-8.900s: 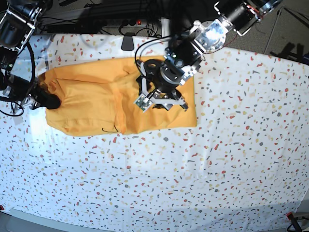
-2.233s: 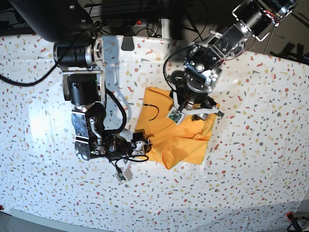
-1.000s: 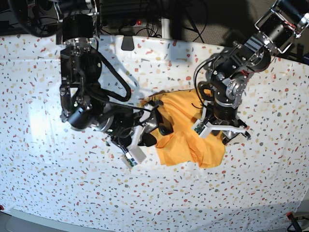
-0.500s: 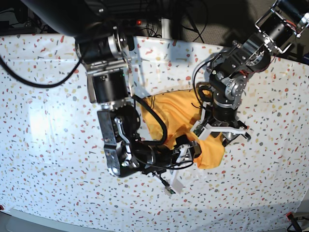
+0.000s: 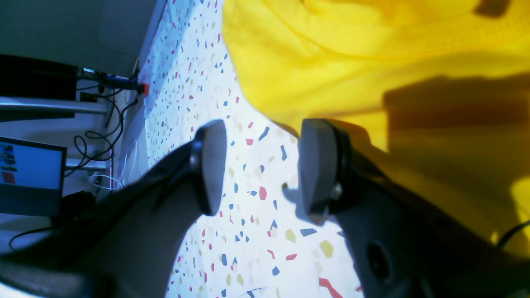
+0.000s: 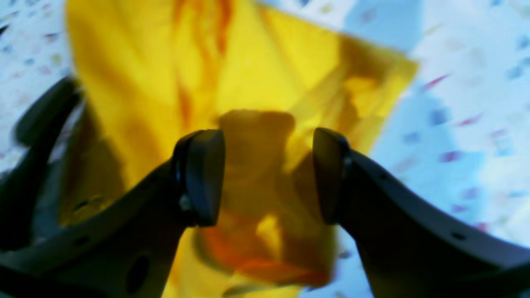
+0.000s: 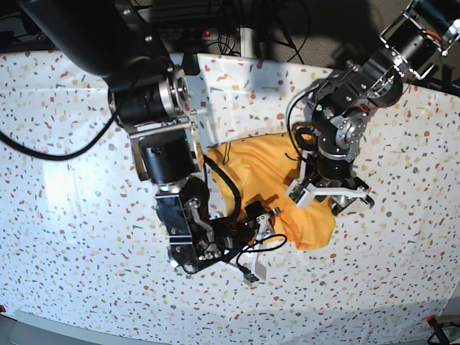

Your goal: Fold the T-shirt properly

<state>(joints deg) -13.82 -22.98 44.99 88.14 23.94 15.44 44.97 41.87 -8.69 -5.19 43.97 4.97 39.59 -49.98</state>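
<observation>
Your T-shirt (image 7: pixel 277 190) lies bunched mid-table (image 7: pixel 402 251), both sets of fingers spread and empty: left gripper (image 7: pixel 334 195) at its edge, right gripper (image 7: pixel 262 241) hovering over it, seemingly poised to regrasp.

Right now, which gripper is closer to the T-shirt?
Right. The right gripper hovers open directly over the T-shirt; the left gripper is open over bare tablecloth beside its edge.
</observation>
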